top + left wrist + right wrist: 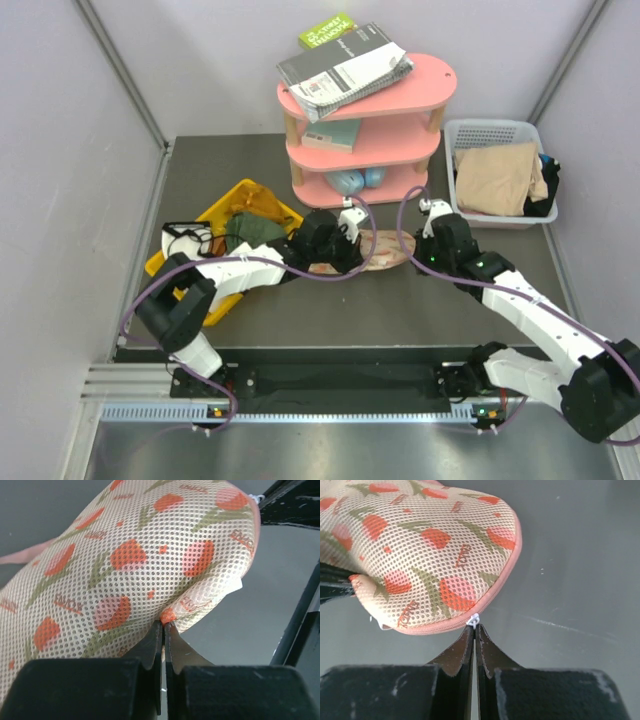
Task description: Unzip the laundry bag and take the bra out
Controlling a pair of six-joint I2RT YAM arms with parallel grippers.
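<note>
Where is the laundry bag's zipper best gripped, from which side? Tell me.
Grip the white zipper pull jutting from the pink trim on the rim of the laundry bag, coming edge-on from the table side. It sticks out past the padded shell, so thin fingers can pinch it; the right gripper does so.

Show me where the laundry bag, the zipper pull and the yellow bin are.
laundry bag point(125, 565), left wrist view, printed mesh side.
zipper pull point(473, 619), right wrist view, its white tab.
yellow bin point(265, 200), top view, far wall.

Laundry bag point(125, 555) cut off at frame edges; contents hidden.
</note>
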